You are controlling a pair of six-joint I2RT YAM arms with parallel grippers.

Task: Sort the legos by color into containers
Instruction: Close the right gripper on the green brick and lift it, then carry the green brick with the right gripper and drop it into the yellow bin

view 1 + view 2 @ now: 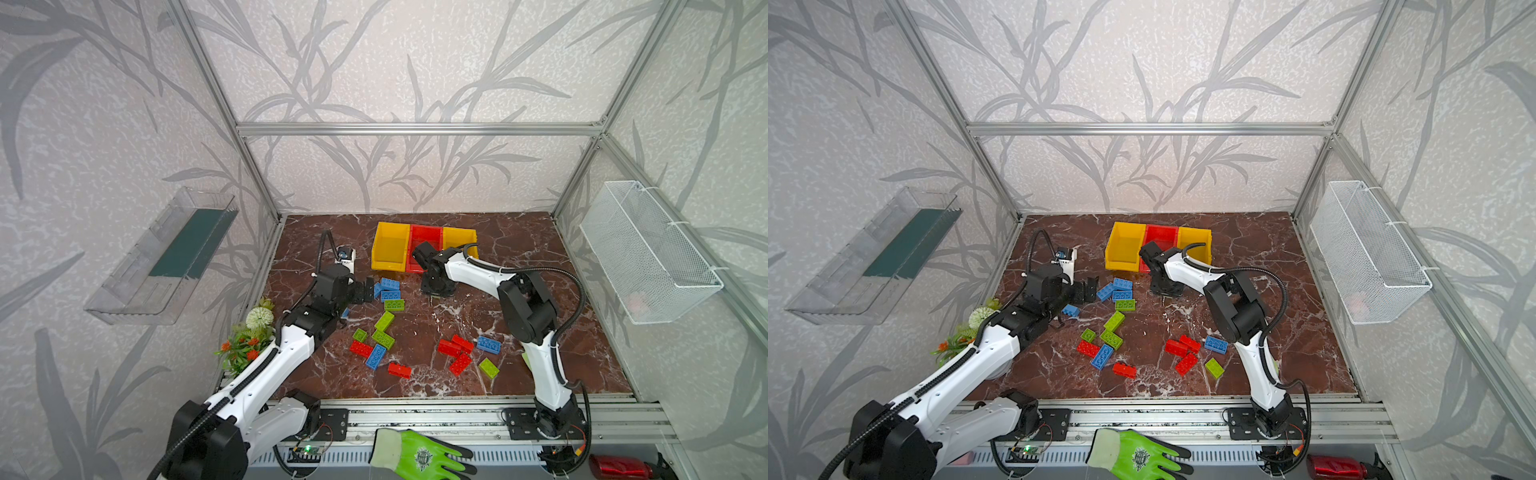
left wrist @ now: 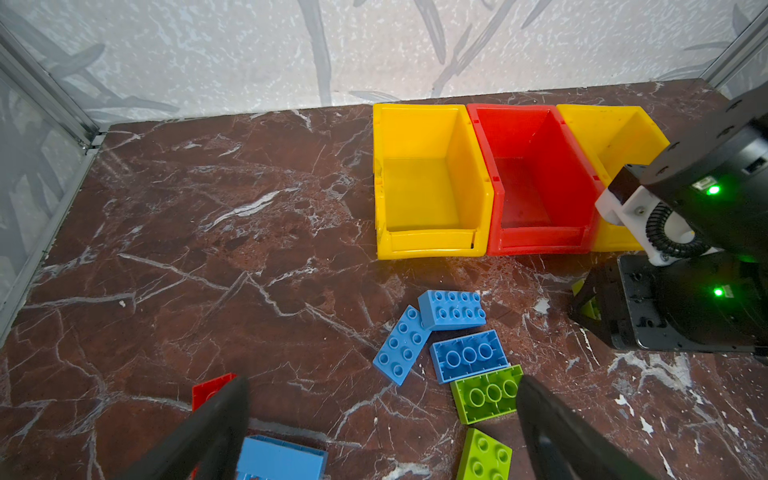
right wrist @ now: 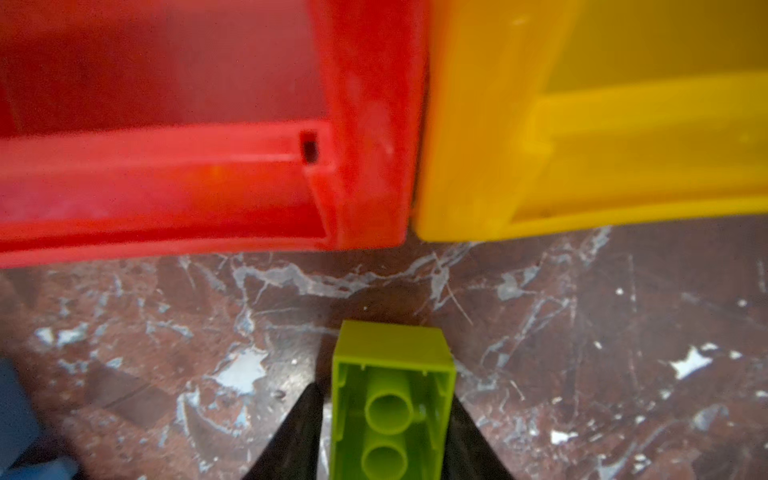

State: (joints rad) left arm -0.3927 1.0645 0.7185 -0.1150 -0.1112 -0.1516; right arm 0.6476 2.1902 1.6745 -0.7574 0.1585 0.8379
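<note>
Lime-green lego (image 3: pixel 392 351), hollow side up, between closing right jaws, near red container (image 3: pixel 166 187); left jaws wide apart.

The right tool (image 1: pixel 1167 290) points down just before the red bin (image 1: pixel 1163 234).

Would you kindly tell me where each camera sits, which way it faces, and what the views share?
Top view: high over the front rail, looking down toward the back wall; left arm, right arm, open left gripper, right gripper.
Top view: same head and direction; same arms, containers, legos.
Left wrist: on left arm, facing containers across blue legos; own open fingers and right gripper show.
Right wrist: low, facing the containers' red-yellow seam; own fingers close on a lime green lego.
Shared: both wrist views show that lego and the containers.
</note>
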